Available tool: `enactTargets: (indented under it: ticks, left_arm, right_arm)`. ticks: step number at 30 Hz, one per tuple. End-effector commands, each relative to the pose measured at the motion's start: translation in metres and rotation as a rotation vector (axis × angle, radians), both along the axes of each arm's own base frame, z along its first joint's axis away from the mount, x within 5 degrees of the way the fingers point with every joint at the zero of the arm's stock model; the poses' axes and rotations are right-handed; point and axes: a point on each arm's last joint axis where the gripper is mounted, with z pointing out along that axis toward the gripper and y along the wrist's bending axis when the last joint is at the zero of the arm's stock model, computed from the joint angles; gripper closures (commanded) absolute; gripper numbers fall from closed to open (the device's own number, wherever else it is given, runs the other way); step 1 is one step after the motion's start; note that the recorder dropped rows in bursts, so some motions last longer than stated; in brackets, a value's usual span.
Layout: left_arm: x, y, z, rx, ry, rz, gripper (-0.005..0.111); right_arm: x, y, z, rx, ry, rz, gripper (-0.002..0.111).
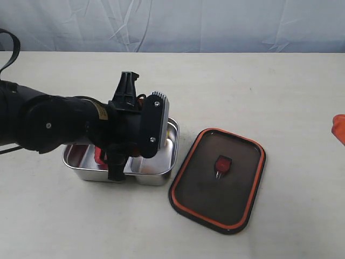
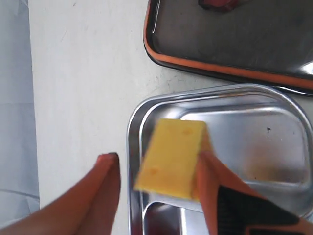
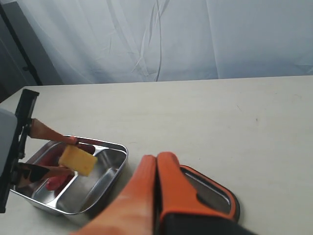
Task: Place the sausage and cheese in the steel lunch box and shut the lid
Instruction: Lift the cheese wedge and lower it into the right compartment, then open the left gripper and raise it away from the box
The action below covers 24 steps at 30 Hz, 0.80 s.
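Observation:
The steel lunch box (image 1: 161, 175) lies on the table left of centre. My left arm (image 1: 129, 124) hangs over it and hides most of its inside. My left gripper (image 2: 156, 156) is open above the box (image 2: 132, 127). The yellow cheese (image 2: 173, 156) is between its fingers, blurred, leaning on one finger (image 2: 210, 181) and clear of the other (image 2: 105, 176). The cheese (image 3: 77, 160) is over the box's divider. The dark-red sausage (image 1: 99, 156) lies in one compartment, partly hidden. The lid (image 1: 218, 178) lies beside the box, seal side up. My right gripper (image 3: 156, 159) is shut and holds nothing.
A pale tabletop (image 1: 259, 86) surrounds the box and lid, with a wrinkled grey backdrop (image 1: 215, 21) behind it. The orange tip of my right gripper (image 1: 338, 128) shows at the right edge of the exterior view.

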Motion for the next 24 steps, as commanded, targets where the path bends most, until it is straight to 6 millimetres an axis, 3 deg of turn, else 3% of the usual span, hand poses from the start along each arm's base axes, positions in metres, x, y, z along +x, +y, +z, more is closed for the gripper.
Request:
enactTargets:
  ticks: [1,8,10,13,17,21,24]
  left_arm:
    - [0.002,-0.001,0.002,-0.025,-0.002,0.021,0.056]
    - [0.003,-0.001,0.003,-0.063,0.017,0.061,0.059]
    - [0.004,-0.001,0.005,-0.147,0.067,0.153,0.072]
    - [0.006,0.000,0.010,-0.301,0.152,0.319,0.104]
    - [0.007,0.003,0.022,-0.463,0.216,0.476,0.107]
    - [0.009,0.013,0.042,-0.635,0.196,0.626,0.107]
    - [0.003,0.026,0.065,-0.844,0.264,0.809,0.107]
  right_arm:
    - [0.001,-0.001,0.000,0.003,-0.008,-0.011,0.109]
    - [0.000,0.000,0.000,0.021,0.005,-0.007,0.109]
    - [0.000,0.000,-0.001,0.013,0.016,0.002,0.109]
    - [-0.001,0.000,-0.002,0.060,0.055,-0.010,0.109]
    - [0.005,0.002,-0.008,0.128,0.186,-0.057,0.109]
    - [0.024,0.007,-0.007,0.029,0.261,-0.082,0.109]
    - [0.064,0.024,0.006,-0.117,0.362,-0.075,0.109]
